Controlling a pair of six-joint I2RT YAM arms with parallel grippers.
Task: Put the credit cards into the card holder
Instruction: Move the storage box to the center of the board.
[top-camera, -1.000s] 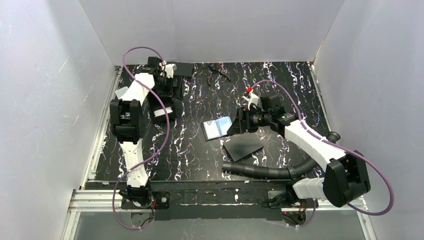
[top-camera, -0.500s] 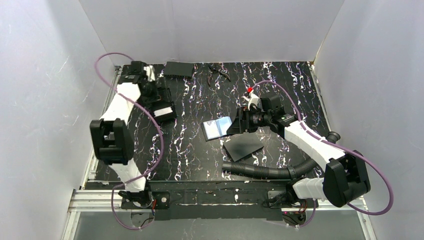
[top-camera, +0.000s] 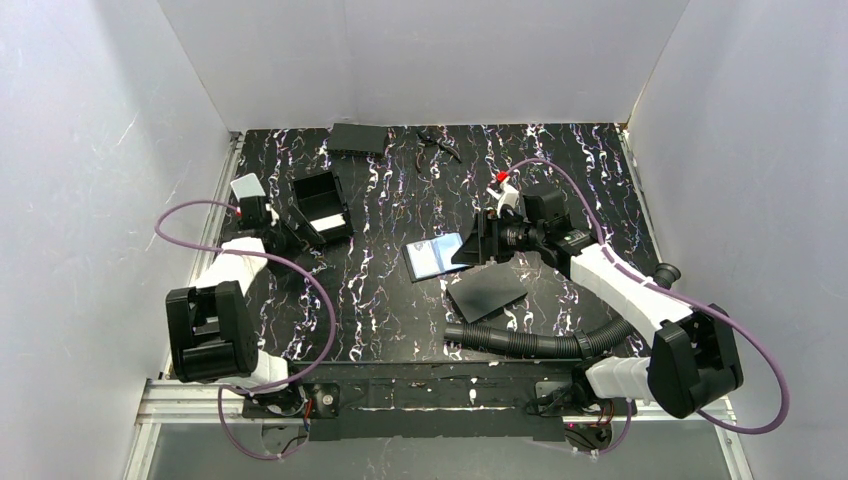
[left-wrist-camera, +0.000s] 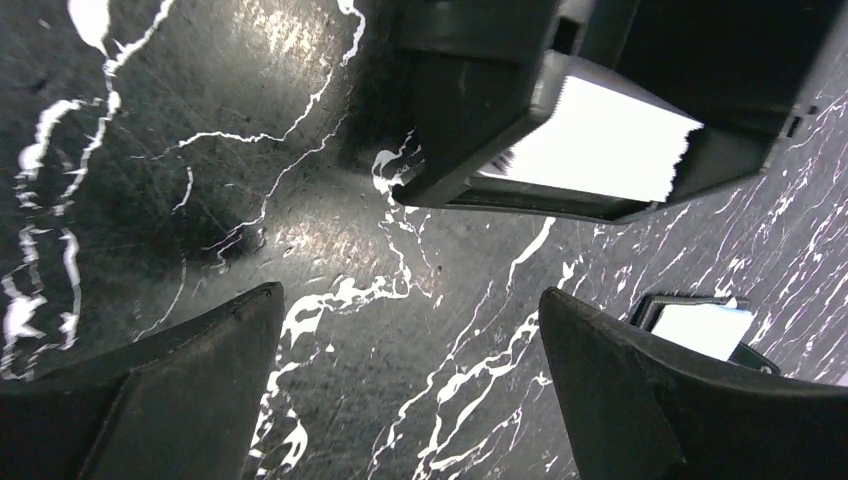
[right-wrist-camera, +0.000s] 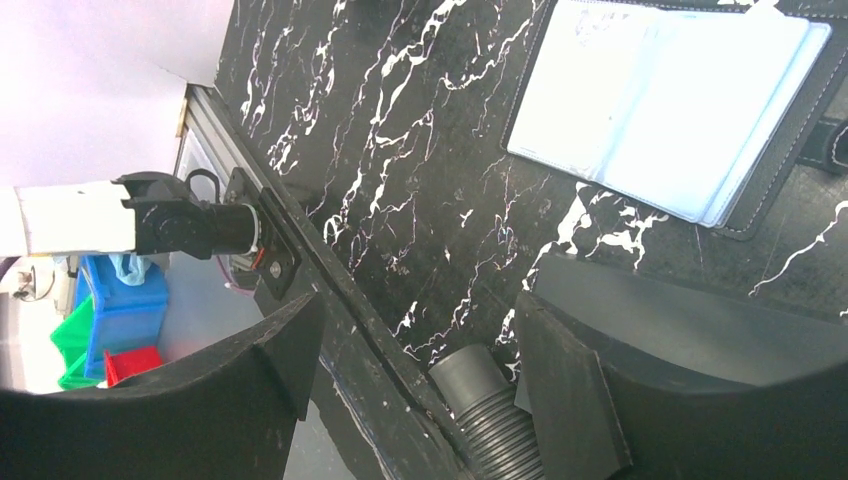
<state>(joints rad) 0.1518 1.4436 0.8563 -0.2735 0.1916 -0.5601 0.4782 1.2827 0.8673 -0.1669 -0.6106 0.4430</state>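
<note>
- Top external: one credit card (top-camera: 245, 187) at the left worktop (top-camera: 380, 300) edge, close behind the left tool (top-camera: 285, 236); one open card holder (top-camera: 437, 256) just beside the right tool (top-camera: 468, 250); one black sheet (top-camera: 487, 292); one hose (top-camera: 530, 342).
- Versus earlier: left arm drawn back off the black box (top-camera: 320, 205); right arm unmoved.
- Left wrist: left tool (left-wrist-camera: 408, 330) spread wide, empty; black box (left-wrist-camera: 470, 110) with a white slip (left-wrist-camera: 600, 140) ahead.
- Right wrist: right tool (right-wrist-camera: 418, 300) apart, empty; card holder (right-wrist-camera: 660, 110) ahead, untouched.

The table (top-camera: 380, 290) is black with white marble veining. The card holder (top-camera: 437, 256) shows pale-blue sleeves in a black cover. Just beside the holder lie a matte black sheet (top-camera: 487, 291) and a ribbed black hose (top-camera: 520, 342).
</note>
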